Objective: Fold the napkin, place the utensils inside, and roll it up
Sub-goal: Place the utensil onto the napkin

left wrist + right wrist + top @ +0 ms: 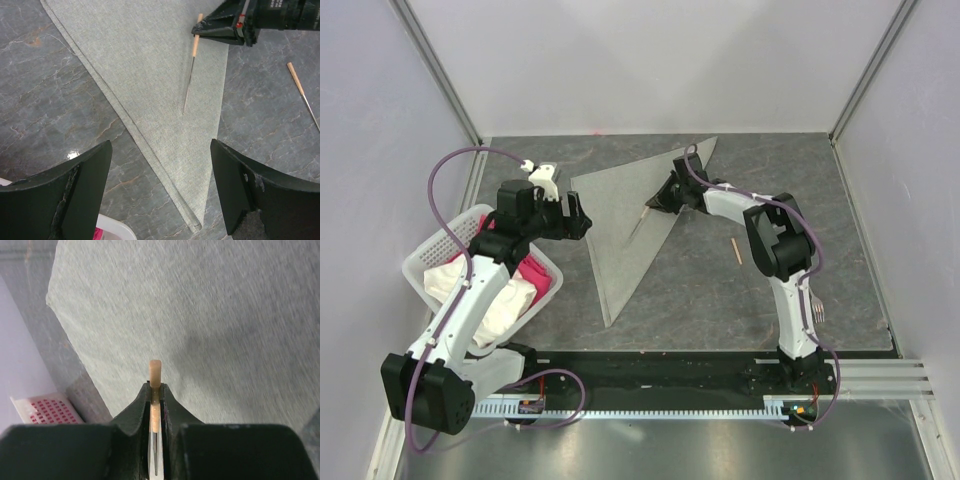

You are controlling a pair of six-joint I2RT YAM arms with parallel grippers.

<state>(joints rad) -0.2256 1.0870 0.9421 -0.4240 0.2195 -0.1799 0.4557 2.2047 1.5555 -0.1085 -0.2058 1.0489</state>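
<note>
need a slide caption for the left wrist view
Right fingers hold one utensil over the folded napkin; a second utensil lies on the table.

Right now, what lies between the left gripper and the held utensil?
Only bare cloth of the folded napkin separates the left gripper from the utensil; the left wrist view shows it.

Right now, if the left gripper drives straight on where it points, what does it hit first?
The left gripper, open, would probably meet the napkin near its long edge first. The utensil held by the right gripper lies farther on; depth unclear.
</note>
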